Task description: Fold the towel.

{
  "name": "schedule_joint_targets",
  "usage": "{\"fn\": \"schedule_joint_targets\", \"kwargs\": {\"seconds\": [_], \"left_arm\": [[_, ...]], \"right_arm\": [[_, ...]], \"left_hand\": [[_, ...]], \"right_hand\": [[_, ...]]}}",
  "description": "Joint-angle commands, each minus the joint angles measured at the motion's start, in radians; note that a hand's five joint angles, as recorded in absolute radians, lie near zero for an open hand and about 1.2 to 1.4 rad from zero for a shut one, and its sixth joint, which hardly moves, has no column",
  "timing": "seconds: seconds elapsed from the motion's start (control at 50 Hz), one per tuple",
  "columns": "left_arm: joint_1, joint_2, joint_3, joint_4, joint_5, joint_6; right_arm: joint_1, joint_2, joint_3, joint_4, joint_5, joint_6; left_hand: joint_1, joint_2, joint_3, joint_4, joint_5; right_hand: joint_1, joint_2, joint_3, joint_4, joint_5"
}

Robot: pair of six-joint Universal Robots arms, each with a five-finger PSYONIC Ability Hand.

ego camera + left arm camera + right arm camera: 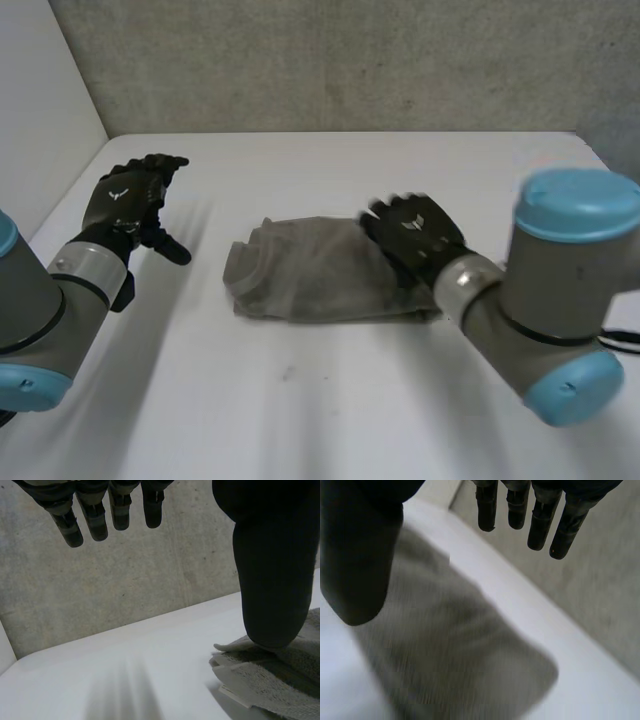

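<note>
A grey towel [310, 270] lies folded in a rough rectangle in the middle of the white table [330, 400]. My right hand [412, 238] hovers over the towel's right end with its fingers straight and spread, holding nothing. In the right wrist view the towel [445, 665] lies below the straight fingers [540, 525] and thumb, apart from them. My left hand [135, 200] is raised left of the towel, open and empty. In the left wrist view its fingers [95, 520] hang straight, and the towel's layered edge [265, 675] lies below the thumb.
A grey wall [350, 60] runs along the table's far edge, and a white panel [40, 110] stands at the left side. Bare table surrounds the towel on all sides.
</note>
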Motion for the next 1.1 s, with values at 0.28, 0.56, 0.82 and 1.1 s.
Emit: {"fn": "schedule_joint_targets", "kwargs": {"seconds": [0.28,0.56,0.82,1.1], "left_arm": [[-0.006,0.001,-0.008,0.004,-0.001,0.0],[-0.006,0.013,-0.008,0.01,-0.001,0.0],[-0.075,0.088,0.109,-0.001,-0.006,-0.006],[-0.17,0.031,0.248,-0.052,-0.063,-0.138]], "right_arm": [[-0.185,0.083,0.204,-0.233,-0.032,-0.155],[-0.342,-0.081,0.368,-0.228,-0.013,-0.296],[-0.111,-0.119,0.143,-0.212,-0.053,-0.372],[0.194,0.143,0.075,-0.182,-0.182,-0.367]], "left_hand": [[-0.002,0.009,0.009,0.009,-0.035],[-0.002,0.009,0.009,0.009,-0.035],[-0.002,0.009,0.009,0.009,-0.035],[0.002,0.012,0.013,0.013,-0.031]], "right_hand": [[1.146,1.145,1.144,1.13,1.15],[1.146,1.145,1.144,1.13,1.15],[1.146,1.145,1.144,1.13,1.15],[1.146,1.145,1.144,1.13,1.15]]}}
